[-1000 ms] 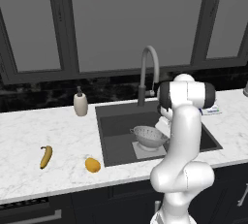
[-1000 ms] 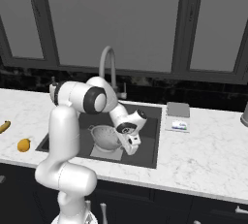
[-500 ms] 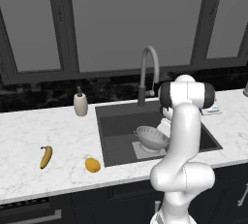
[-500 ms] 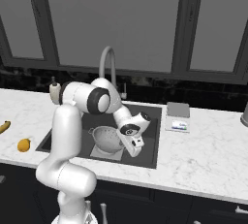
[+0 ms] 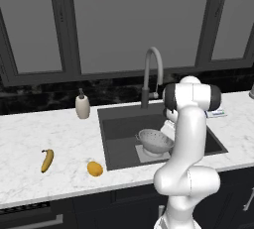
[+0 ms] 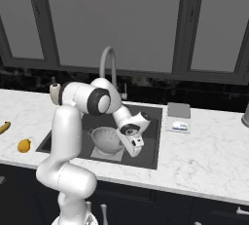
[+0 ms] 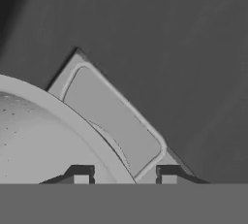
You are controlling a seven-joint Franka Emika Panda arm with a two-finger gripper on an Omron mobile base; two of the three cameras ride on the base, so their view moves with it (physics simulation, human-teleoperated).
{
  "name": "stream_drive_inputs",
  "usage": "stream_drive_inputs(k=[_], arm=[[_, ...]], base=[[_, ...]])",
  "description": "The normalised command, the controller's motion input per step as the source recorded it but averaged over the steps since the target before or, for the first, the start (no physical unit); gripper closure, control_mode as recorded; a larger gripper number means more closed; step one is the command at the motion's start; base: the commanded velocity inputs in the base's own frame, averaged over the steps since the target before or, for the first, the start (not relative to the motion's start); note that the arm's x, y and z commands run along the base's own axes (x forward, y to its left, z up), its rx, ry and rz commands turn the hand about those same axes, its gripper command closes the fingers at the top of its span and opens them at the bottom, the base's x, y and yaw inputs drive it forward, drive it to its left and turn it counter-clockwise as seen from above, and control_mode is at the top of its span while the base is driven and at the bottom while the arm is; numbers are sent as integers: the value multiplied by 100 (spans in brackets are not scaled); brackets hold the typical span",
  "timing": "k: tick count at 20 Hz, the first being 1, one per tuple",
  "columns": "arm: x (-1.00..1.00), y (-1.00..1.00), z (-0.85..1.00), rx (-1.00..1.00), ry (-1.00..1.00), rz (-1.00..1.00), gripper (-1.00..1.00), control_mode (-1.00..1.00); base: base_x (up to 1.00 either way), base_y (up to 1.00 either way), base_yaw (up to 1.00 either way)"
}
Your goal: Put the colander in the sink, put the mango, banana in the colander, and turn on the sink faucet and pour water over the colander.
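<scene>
The silver perforated colander [image 5: 155, 140] [image 6: 108, 139] sits tilted on the light square at the bottom of the dark sink [image 5: 119, 124] [image 6: 151, 121]. My gripper [image 6: 133, 148] hangs down in the basin at the colander's right side. In the hand view the gripper [image 7: 123, 174] is open, its two tips standing apart on either side of the colander's rim [image 7: 63, 116]. The mango [image 5: 95, 168] [image 6: 24, 145] and the banana [image 5: 47, 160] [image 6: 4, 127] lie on the white counter left of the sink. The gooseneck faucet [image 5: 150, 74] [image 6: 109, 63] stands behind the basin with no water running.
A beige soap dispenser [image 5: 82, 106] [image 6: 54, 90] stands at the sink's back left corner. A grey flat box [image 6: 178, 110] and a small packet [image 6: 177, 125] lie on the counter right of the sink. Dark windows and a black backsplash close the far side.
The jaws have spread apart at the colander's rim. The hand has shifted slightly toward the sink's front right; the colander's tilt has changed.
</scene>
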Motion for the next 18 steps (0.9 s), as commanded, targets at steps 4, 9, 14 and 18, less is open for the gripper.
stream_drive_inputs(k=[4,9,14,18], arm=[[-32,0,25,0,-8,0,-100,-100],[-42,6,32,0,-13,0,-100,-100],[-44,0,54,0,-8,3,-100,-100],[-48,2,70,-4,-8,13,-100,-100]], base=[[0,0,0],[0,0,0],[0,0,0],[0,0,0]])
